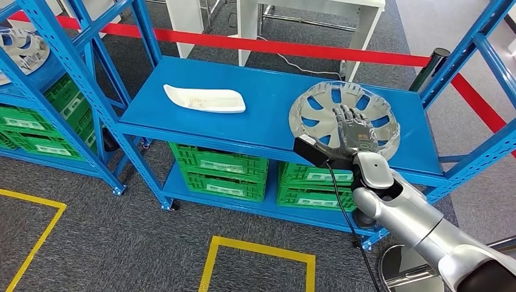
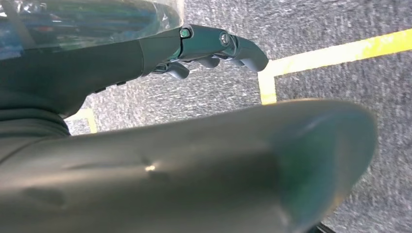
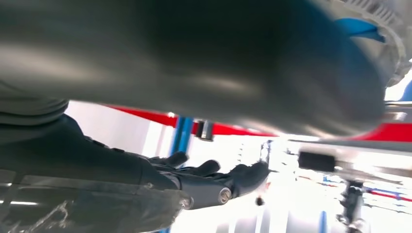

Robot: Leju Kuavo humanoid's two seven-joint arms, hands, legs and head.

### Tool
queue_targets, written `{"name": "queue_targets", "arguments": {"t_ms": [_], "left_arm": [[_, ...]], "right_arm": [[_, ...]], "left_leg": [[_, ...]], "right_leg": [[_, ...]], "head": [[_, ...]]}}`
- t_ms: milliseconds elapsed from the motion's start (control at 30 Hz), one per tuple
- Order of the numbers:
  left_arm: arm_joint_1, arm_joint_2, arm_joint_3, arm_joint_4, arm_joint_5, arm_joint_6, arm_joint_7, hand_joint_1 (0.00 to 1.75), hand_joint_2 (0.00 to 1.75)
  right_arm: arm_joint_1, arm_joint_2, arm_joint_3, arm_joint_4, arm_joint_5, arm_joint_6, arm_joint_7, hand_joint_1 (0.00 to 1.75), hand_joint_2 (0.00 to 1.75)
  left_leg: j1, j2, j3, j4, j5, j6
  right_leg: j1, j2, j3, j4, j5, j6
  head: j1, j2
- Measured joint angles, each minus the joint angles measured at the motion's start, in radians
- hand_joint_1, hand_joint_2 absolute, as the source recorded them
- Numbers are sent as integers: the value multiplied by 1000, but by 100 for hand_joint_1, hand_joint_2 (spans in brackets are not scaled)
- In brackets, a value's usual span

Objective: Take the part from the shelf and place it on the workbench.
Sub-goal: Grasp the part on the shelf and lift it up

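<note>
The wheel cover [image 1: 344, 118], a silver disc with spoke-like cutouts, lay flat on the upper blue shelf [image 1: 268, 131], towards its right end and near the front edge. The right hand [image 1: 352, 131] was over the cover with its fingers spread and pointing away from the robot; nothing was gripped, and whether the palm actually touched the cover could not be told from the head view. In the right wrist view the same hand [image 3: 204, 182] appeared with fingers extended and apart, the ribbed edge of the cover [image 3: 388, 29] beside the thumb. The left hand [image 2: 209, 48] hung above grey carpet [image 2: 340, 24] crossed by a yellow floor line [image 2: 335, 53], fingers loosely extended and holding nothing. A white tray-like part [image 1: 204, 98] lay on the same shelf, well apart from the cover, towards the left. Green crates [image 1: 219, 170] sat on the lower shelf level. A second wheel cover [image 1: 21, 48] rested on the neighbouring rack at far left. A red barrier tape [image 1: 286, 45] ran behind the shelving.
</note>
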Motion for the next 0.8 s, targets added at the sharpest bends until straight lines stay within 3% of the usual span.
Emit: {"name": "queue_targets", "arguments": {"t_ms": [33,67,100,167,200,267,367,433,533,567,600,700,733,800], "left_arm": [[1,0,0,0,0,0,0,0,0],[1,0,0,0,1,0,0,0,0],[1,0,0,0,1,0,0,0,0],[2,-1,0,0,1,0,0,0,0],[1,-1,0,0,0,0,0,0,0],[0,-1,0,0,1,0,-1,0,0],[0,0,0,0,0,0,-1,0,0],[-2,0,0,0,0,0,-1,0,0],[0,-1,0,0,0,0,-1,0,0],[1,-1,0,0,0,0,-1,0,0],[1,-1,0,0,0,0,-1,0,0],[1,0,0,0,0,0,-1,0,0],[0,0,0,0,0,0,-1,0,0],[0,0,0,0,0,0,-1,0,0]], "right_arm": [[3,0,0,0,0,0,0,0,0],[6,0,1,0,0,0,0,0,0],[7,0,1,0,0,0,0,0,0],[7,0,0,0,0,0,0,0,0],[6,0,0,0,0,0,0,0,0],[5,0,0,0,0,0,0,0,0],[4,0,-1,-1,0,0,0,0,0],[3,1,-2,-1,0,0,0,0,0],[3,1,-1,-1,0,0,0,0,0],[4,1,0,-1,0,0,0,0,0],[4,1,0,-1,0,0,0,0,0],[4,2,0,-1,0,0,0,0,0],[3,2,0,-1,0,0,0,0,0],[3,2,0,0,0,1,0,0,0]], "left_leg": [[0,0,1,0,-2,1],[0,0,4,1,-5,1],[0,-1,7,1,-8,0],[0,-2,19,2,-18,-6],[-2,-2,24,4,-24,-11],[-4,-2,28,5,-30,-22],[-4,0,31,8,-41,-39],[-3,0,6,71,-78,-50],[-1,0,-96,264,-150,-57],[-1,0,-117,292,-147,-57],[-1,0,-119,280,-123,-55],[-4,0,-48,98,-10,-40],[-6,0,-27,49,5,-35],[-11,0,-14,18,2,-27]], "right_leg": [[0,0,-31,51,-10,2],[0,0,-47,69,-2,3],[0,0,-43,47,27,3],[0,-1,6,-76,106,0],[1,-2,33,-138,131,-3],[5,-1,61,-195,140,-12],[3,1,66,-203,134,-31],[-1,-1,73,-206,131,-42],[0,-3,80,-206,125,-49],[1,-3,82,-206,123,-50],[1,-2,86,-206,120,-49],[3,1,100,-205,109,-41],[3,2,102,-205,106,-36],[4,2,102,-207,104,-24]], "head": [[1,0],[2,0],[3,0],[5,0],[6,0],[6,0],[4,0],[-1,0],[-7,0],[-7,0],[-7,0],[-8,0],[-9,0],[-9,0]]}}
